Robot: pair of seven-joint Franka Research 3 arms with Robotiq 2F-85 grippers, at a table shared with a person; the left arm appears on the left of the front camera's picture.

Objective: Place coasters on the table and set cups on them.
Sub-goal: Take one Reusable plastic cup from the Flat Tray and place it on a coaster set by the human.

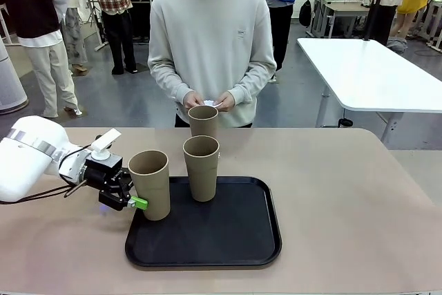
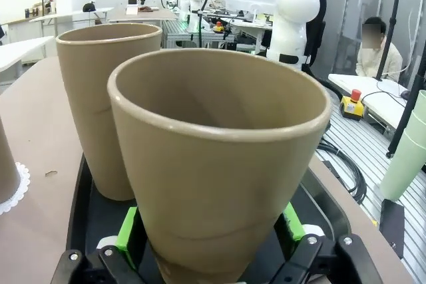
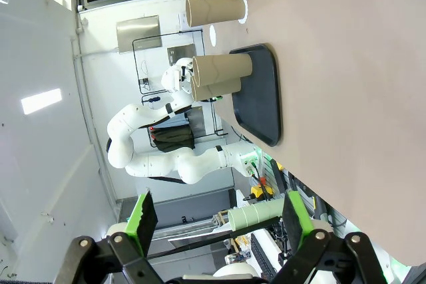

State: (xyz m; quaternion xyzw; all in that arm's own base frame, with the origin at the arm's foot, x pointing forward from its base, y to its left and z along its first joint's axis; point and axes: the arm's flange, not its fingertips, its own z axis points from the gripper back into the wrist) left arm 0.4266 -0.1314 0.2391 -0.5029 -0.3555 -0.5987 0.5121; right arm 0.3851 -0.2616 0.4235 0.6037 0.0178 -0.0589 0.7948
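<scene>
**Left claw (image 2: 208, 227) astride the near cup (image 1: 149, 184) on the black tray (image 1: 207, 253)**

Its green pads (image 2: 126, 231) flank the cup's lower wall, and whether they already press it I cannot tell. The low hold probably steadies the tall, tapering cup. Reaching in from the left keeps clear of the second cup (image 1: 201, 170), just to the far right on the tray. The third cup (image 1: 203, 121) stands off the tray on the far tabletop (image 1: 345, 191), on a lacy coaster (image 2: 20, 187). Beyond it the person's hands (image 1: 228, 100) hold white paper (image 1: 210, 103), likely further coasters to lay. The right claw (image 3: 219, 211) is apart and empty, well away from the tray.
</scene>
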